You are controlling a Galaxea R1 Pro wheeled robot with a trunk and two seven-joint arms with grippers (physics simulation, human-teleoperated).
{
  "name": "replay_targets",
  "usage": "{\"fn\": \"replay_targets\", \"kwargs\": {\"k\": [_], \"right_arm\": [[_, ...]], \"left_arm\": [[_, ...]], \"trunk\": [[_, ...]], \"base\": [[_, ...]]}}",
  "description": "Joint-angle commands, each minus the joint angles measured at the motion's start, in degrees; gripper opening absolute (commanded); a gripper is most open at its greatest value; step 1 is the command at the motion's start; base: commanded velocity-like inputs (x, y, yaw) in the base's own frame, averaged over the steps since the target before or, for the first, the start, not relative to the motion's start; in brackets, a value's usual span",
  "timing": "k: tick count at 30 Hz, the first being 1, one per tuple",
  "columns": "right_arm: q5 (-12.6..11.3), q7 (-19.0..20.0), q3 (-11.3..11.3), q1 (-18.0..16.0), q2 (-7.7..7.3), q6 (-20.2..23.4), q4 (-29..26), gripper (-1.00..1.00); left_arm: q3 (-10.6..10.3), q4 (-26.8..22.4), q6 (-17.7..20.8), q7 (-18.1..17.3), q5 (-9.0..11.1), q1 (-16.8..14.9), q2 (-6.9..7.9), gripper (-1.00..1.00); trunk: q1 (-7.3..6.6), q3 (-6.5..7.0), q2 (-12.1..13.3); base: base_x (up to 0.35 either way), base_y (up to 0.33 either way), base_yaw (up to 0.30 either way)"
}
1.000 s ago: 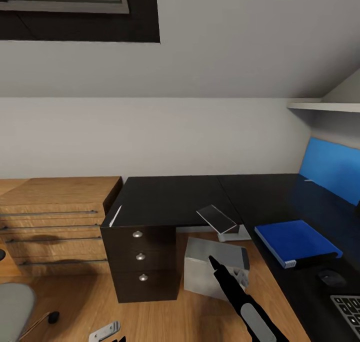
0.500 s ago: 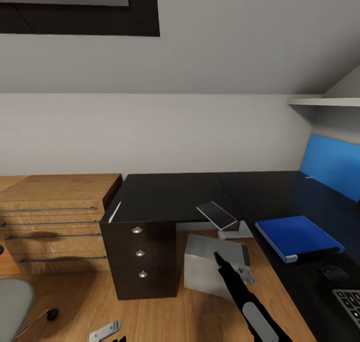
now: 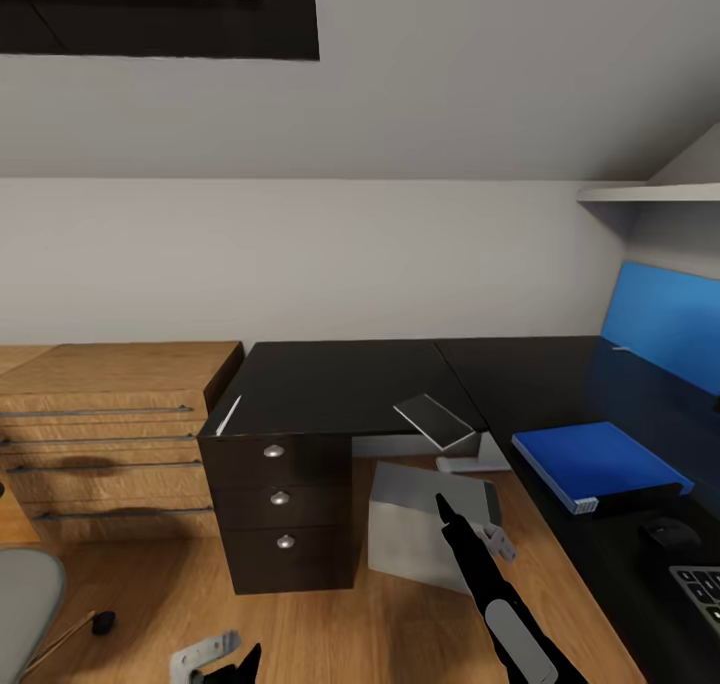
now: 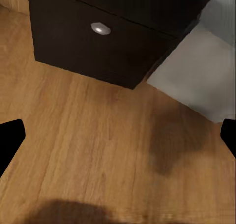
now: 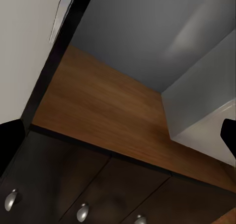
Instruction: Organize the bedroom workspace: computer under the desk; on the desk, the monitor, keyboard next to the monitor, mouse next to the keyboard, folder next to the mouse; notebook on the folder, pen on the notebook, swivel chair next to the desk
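Head view has tilted slightly since a second ago, so the whole scene sits a little higher in the picture and the window frame at the top is mostly cut off; against that shift the right arm has moved a little to the right, its claw (image 3: 446, 512) now over the computer (image 3: 420, 534), and the left claw (image 3: 232, 666) has come into the bottom edge. The black L-shaped worktop (image 3: 340, 389) fills the corner under plain white walls, with a wooden dresser (image 3: 105, 434) beside its drawer unit (image 3: 283, 509) and a wood floor below. The computer stands on the floor in the knee space, tilted. On the worktop lie the pen (image 3: 229, 415) at the left edge, the notebook (image 3: 433, 421) overhanging the inner edge, the folder (image 3: 598, 464), the mouse (image 3: 668, 534) and a corner of the keyboard (image 3: 700, 592). A blue wall panel (image 3: 665, 339) backs the right wing. Both wrist views show fingertips spread wide with nothing between them, so both claws are released. No writing is legible.
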Motion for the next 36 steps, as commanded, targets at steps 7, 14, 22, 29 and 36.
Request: {"fn": "replay_targets", "kwargs": {"k": [7,14,22,29,36], "right_arm": [[-1.1,0.2,-0.2,-0.1,-0.33,-0.3,-1.4,1.00],[-13.2,0.2,-0.5,-0.1,-0.47,7.6,-1.9,1.00],[-16.6,0.3,-0.6,0.0,-0.48,10.6,-2.0,1.00],[-16.6,0.3,-0.6,0.0,-0.48,10.6,-2.0,1.00],[-16.5,0.2,-0.6,0.0,-0.58,10.6,-1.9,1.00]], "left_arm": [[-1.0,-1.6,14.4,0.7,1.5,-4.4,-1.43,1.00],[-0.8,-0.1,17.5,0.8,2.3,-6.8,-3.53,1.00],[0.2,1.9,17.4,0.8,2.1,-7.0,-3.55,1.00],[0.2,1.9,17.4,0.8,2.3,-7.0,-3.55,1.00],[0.2,1.9,17.4,0.8,2.3,-7.0,-3.55,1.00]], "trunk": [[1.54,-1.31,-2.8],[1.98,-1.67,-3.6],[1.98,-1.67,-3.6],[0.44,-0.41,-0.8],[-1.09,0.85,2.0]], "base": [[0.000,0.000,0.000],[0.000,0.000,0.000],[0.091,0.000,0.000],[0.008,0.000,0.000],[0.001,0.000,0.000]]}}
